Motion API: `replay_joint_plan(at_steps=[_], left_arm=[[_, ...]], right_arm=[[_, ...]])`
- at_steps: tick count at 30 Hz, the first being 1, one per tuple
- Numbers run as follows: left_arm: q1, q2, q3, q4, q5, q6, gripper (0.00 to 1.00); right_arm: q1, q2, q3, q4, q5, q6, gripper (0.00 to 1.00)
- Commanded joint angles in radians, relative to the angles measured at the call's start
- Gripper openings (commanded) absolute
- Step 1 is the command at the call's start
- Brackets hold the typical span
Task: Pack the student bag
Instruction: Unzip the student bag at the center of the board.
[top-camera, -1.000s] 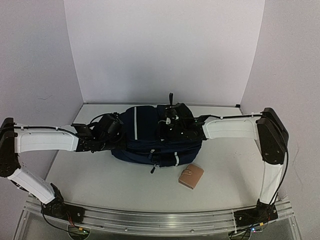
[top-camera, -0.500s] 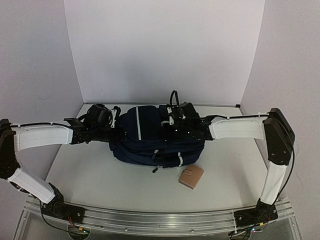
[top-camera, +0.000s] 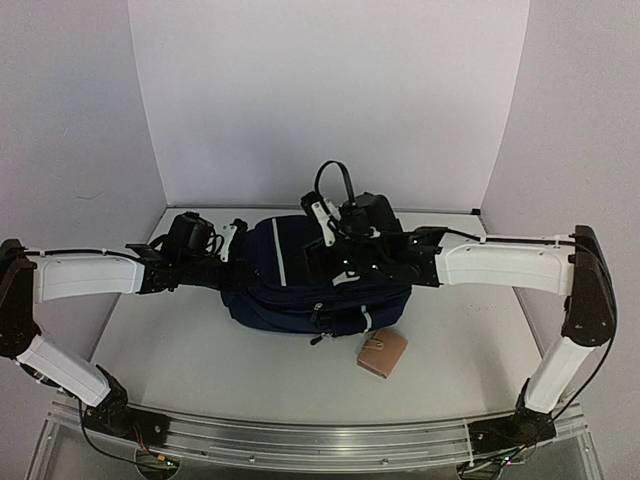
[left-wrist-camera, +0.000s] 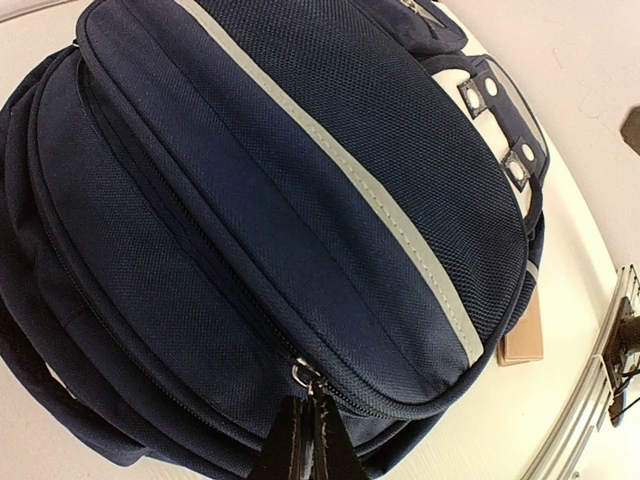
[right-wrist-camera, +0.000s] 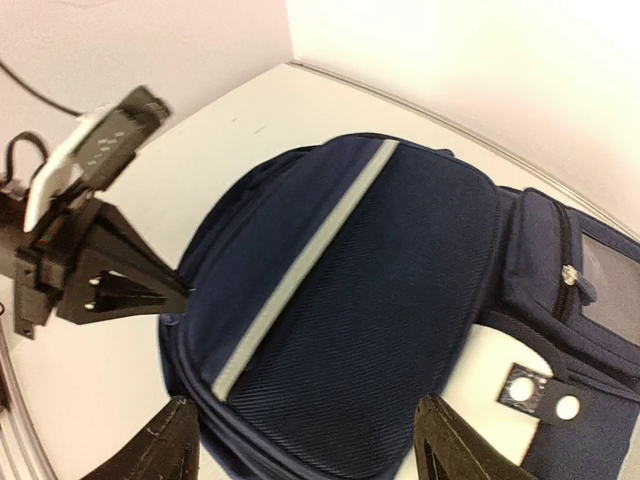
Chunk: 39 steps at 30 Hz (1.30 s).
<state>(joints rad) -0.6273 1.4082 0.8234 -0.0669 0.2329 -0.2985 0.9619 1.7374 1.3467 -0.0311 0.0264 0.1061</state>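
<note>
As seen from above, at the middle of the white table (top-camera: 170, 340), between the two arms: student bag (top-camera: 255, 278), navy, lying down, long side across the view. Zipped shut along every seam in view. White stripe (left-wrist-camera: 330, 170) along the upper face; white patch (left-wrist-camera: 495, 130) with metal rivets on the front pocket, toward the right arm's side. At the left end of the student bag: left gripper (top-camera: 233, 243), closed, fingertips (left-wrist-camera: 290, 450) pressed together right at a metal zipper slider (left-wrist-camera: 300, 372); whether pinching a pull tab, cannot tell. Over the right half: right gripper (top-camera: 325, 242), open, fingers (right-wrist-camera: 160, 445) spread wide to either side of the striped face, pointing down at it; contact with the fabric not discernible. Just behind that gripper, a thin black loop (top-camera: 335, 180) standing up; strap or cable, cannot tell. Just beside the near right edge of the student bag: small tan case (top-camera: 382, 353), flat on the table, clasp side up; in the left wrist view, only its edge showing past the navy fabric. Along the near table edge: aluminium rail (top-camera: 300, 435) carrying both arm bases.
</note>
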Motion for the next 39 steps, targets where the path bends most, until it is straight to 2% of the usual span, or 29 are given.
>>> replay_joint_plan(at_steps=[1,8,16,22,23,27,30,34,39], left_arm=[[-0.003,-0.028,0.008,0.038,-0.01,-0.013,0.0],[-0.003,-0.036,0.006,0.018,-0.05,-0.027,0.0],[-0.003,-0.053,-0.01,0.028,-0.056,-0.037,0.0],[-0.003,-0.046,-0.012,0.044,-0.065,-0.046,0.0],[-0.003,-0.044,-0.012,0.047,-0.066,-0.046,0.0],[-0.003,-0.041,-0.016,0.049,-0.095,-0.039,0.0],[-0.001,-0.041,-0.011,0.044,-0.162,-0.04,0.0],[0.021,-0.008,0.007,0.038,-0.223,-0.041,0.0],[0.082,0.021,0.016,0.082,-0.21,-0.045,0.0]], right_arm=[[0.067,0.077,0.084,0.046,0.075,-0.11,0.74],[0.135,0.211,0.204,0.051,0.125,-0.213,0.78],[0.145,0.333,0.28,0.04,0.217,-0.3,0.69],[0.145,0.399,0.317,0.04,0.298,-0.34,0.58],[0.145,0.41,0.327,0.04,0.327,-0.341,0.55],[0.147,0.416,0.336,0.044,0.381,-0.342,0.21],[0.148,0.389,0.308,0.057,0.375,-0.334,0.01],[0.15,0.331,0.241,0.07,0.355,-0.308,0.0],[0.152,0.224,0.104,0.095,0.304,-0.253,0.0]])
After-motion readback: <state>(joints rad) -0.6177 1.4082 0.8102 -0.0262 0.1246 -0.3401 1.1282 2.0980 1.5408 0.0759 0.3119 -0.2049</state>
